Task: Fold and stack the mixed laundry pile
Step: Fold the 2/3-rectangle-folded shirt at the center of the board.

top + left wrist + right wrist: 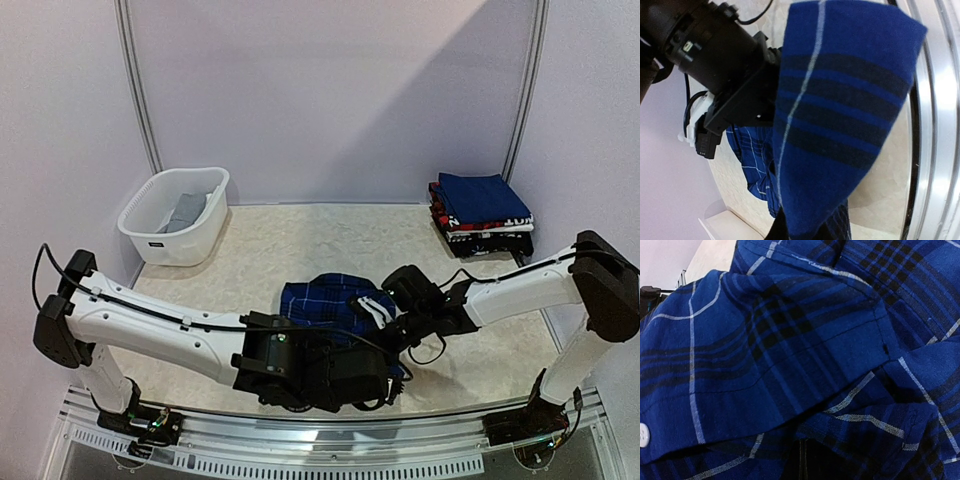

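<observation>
- Top external view: the dark blue plaid shirt [325,298] lies bunched on the beige table [280,245]. It sits well to the right of the white slotted basket [150,232] and nearer the arms than the basket is.
- A grey garment [185,212] lies inside the basket, which stands at the far left corner.
- Far to the right of the basket, against the back wall, is a stack of folded clothes [482,215] with a blue piece on top.
- The left gripper [372,378] is at the shirt's near edge. Its bulky black wrist covers that side of the cloth.
- The right gripper [378,312] comes in from the side away from the basket and sits on the shirt's right part.
- Left wrist view: a flap of the plaid shirt [840,125] hangs right in front of the lens and hides the fingers. It narrows towards the bottom edge, where the closed left gripper pinches it.
- Behind the flap, the black body of the right arm [715,60] blocks the upper left. The metal table rail [935,125] runs down the right.
- Right wrist view: plaid shirt [805,365] folds fill almost the whole view, with a white button [643,434] at the left edge.
- The right gripper's fingers are hidden. Its jaws are closed, but I cannot tell whether any cloth is caught between them.
</observation>
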`<state>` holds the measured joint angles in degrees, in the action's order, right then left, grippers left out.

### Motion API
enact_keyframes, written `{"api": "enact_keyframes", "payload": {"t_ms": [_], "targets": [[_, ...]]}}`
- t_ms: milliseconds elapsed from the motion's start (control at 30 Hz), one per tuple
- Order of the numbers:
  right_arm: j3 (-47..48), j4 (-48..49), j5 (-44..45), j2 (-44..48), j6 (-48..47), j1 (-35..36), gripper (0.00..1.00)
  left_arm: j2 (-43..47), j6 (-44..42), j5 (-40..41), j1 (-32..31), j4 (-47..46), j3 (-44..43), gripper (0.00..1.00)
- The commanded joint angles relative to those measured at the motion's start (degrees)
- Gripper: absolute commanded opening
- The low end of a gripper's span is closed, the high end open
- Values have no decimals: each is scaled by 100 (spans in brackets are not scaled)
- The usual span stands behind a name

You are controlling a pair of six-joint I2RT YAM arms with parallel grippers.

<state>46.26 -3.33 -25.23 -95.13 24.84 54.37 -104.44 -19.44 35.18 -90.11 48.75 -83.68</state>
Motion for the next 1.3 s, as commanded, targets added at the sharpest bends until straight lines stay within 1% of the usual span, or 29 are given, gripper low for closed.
{"api": "enact_keyframes", "payload": {"t_ms": [0,133,267,367,500,600,667,767,800,967,1100,1267], "targets": [[-153,279,-85,-114,200,136,0,365,-517,-201,416,-138,-241,0],[-236,281,-80,-44,245,239,0,362,-872,-479,810,-247,-373,0],[-320,261,65,311,279,232,0,344,-1182,-907,1190,-561,-325,0],[-306,154,136,476,301,234,0,261,-1360,-1172,1437,-571,-498,0],[-87,-452,1389,813,536,234,0,166,-1579,-1337,1653,-519,-689,0],[81,-923,2252,1031,662,140,3,107,-1724,-1583,1821,-503,-772,0],[72,-1081,2478,1143,719,14,4,77,-1766,-1734,1912,-458,-842,0],[-31,-1150,2638,1193,741,-49,4,30,-1766,-1749,1986,-275,-948,0],[-72,-1100,2594,1197,729,-49,4,29,-1761,-1693,1988,-216,-956,0],[-255,-397,1450,1076,527,-51,3,365,-1711,-1638,1988,-99,-803,0],[-199,-84,598,831,381,-13,3,686,-1571,-1657,1971,11,-638,0],[20,-40,174,503,276,349,3,891,-1473,-1575,1814,258,-655,0]]}}
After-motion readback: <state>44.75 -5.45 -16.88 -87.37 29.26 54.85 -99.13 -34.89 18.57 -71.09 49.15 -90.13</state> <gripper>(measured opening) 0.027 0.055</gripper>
